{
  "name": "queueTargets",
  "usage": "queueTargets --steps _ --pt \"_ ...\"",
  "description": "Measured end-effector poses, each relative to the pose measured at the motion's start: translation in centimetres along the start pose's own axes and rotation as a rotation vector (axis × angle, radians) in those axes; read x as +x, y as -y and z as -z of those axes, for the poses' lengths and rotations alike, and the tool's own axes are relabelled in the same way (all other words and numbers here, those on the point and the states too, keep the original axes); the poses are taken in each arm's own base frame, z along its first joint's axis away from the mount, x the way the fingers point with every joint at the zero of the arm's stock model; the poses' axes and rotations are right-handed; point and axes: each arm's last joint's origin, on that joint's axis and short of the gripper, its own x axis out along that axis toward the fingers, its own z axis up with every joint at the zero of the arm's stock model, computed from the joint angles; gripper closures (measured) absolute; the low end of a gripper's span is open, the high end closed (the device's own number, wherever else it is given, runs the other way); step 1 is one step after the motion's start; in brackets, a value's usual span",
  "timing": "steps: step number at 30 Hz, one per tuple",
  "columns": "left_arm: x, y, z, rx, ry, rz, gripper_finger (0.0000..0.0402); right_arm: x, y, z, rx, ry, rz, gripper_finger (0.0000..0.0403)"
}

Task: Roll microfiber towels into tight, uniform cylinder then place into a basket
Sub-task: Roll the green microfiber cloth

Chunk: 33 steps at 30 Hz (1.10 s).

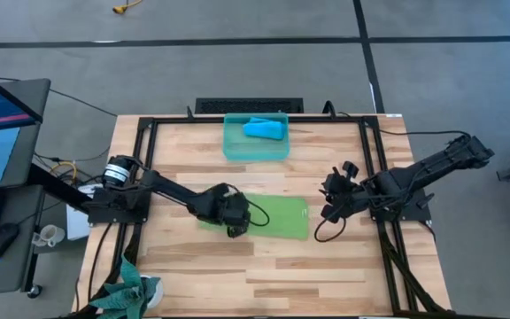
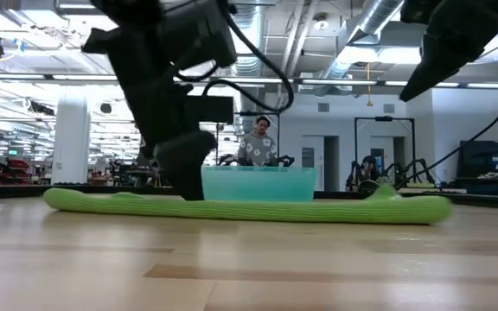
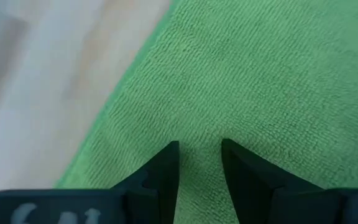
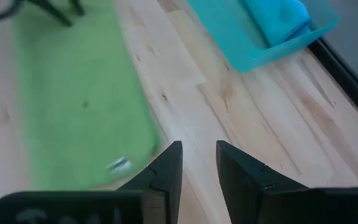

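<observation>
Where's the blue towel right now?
In the high view the blue towel lies inside the basket at the table's far middle edge, beyond the flat green towel and away from both arms.

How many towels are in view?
2. The blue towel lies in the basket. The green towel lies flat on the table, its left end under the left tool.

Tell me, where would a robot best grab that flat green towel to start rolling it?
Probably at a short edge. The green towel lies flat on the table, so fingers must pinch a thin edge from above. The left gripper is already over its left end; the right gripper hangs just past its right edge.
</observation>
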Motion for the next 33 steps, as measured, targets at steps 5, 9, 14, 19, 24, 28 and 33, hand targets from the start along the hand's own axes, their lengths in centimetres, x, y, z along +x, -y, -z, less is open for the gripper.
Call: queueTargets --steps 5,9,14,19,24,28,33 --pt "-1.5 0.1 -2.3 0.064 0.052 -0.123 0.0288 0.0 0.0 0.0 0.0 -0.001 -0.001 0.0283" --pt "-3.0 1.0 -4.2 0.047 0.145 -0.084 0.0288 0.0 0.0 0.0 0.001 -0.001 -0.001 0.0283" --pt "-3.7 2.9 -6.6 -0.067 0.414 0.052 0.0288 0.0 0.0 0.0 0.002 -0.001 -0.001 0.0283" --pt "-2.1 5.0 -7.5 -0.05 0.548 0.173 0.0288 0.0 0.0 0.0 0.002 -0.001 -0.002 0.0283" --pt "1.2 6.4 -6.6 -0.033 0.531 0.203 0.0288 0.0 0.0 0.0 0.002 0.0 -0.002 0.0283" --pt "2.9 7.1 -6.3 -0.029 0.507 0.208 0.0288 0.0 0.0 0.0 0.003 0.001 -0.002 0.0283" --pt "3.2 7.7 -6.5 0.003 0.476 0.273 0.0288 0.0 0.0 0.0 0.004 0.002 -0.003 0.0283"
